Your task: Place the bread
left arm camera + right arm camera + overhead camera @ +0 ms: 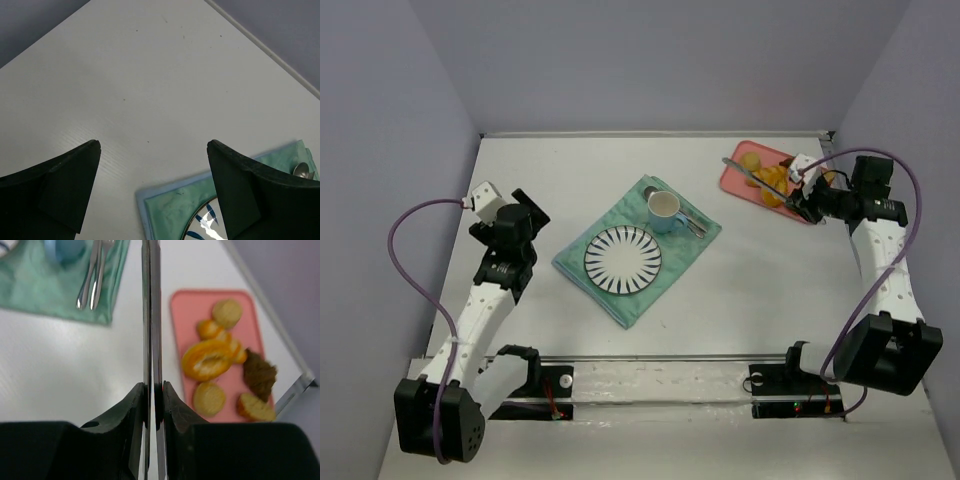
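Bread pieces (207, 360): several, lying on a pink tray (181, 307) at the table's (760, 290) 1 o'clock corner. They are three round rolls, two orange pieces at the middle and one dark brown piece at the tray's 1 o'clock side.

Metal tongs (151, 315): thin, both arms pressed nearly together, and reaching over the tray's left edge in the top view.

Right gripper (154, 387): clenched on the tongs' handle end, just beside the tray.

Left gripper (152, 147): jaws spread wide with nothing between them, above bare table at 9 o'clock.

Green cloth (625, 305): at the table centre. It bears a striped plate (622, 260), with a blue cup (665, 210) and cutlery (695, 222) at the plate's 1 o'clock.
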Controlling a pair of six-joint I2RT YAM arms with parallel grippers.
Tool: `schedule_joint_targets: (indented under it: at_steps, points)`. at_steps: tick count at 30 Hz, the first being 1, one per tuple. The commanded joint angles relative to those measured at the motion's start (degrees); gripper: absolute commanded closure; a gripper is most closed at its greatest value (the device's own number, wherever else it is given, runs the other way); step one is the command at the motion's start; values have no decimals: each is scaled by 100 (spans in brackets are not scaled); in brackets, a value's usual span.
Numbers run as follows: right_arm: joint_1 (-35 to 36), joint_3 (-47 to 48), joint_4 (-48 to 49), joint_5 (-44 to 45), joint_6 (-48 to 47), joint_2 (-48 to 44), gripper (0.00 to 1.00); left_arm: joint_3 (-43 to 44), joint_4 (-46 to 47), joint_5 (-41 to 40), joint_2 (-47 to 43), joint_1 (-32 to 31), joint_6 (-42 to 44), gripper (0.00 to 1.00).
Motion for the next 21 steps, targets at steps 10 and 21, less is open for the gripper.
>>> schedule_joint_targets:
  at_steps: [10, 21]
  points:
    - [108, 830, 7433, -616, 8859, -63, 82, -398, 427, 556, -1487, 20, 35, 1]
    - [898, 65, 3385, 2997, 9170, -1162, 79, -495, 550, 898, -1928, 20, 141, 1]
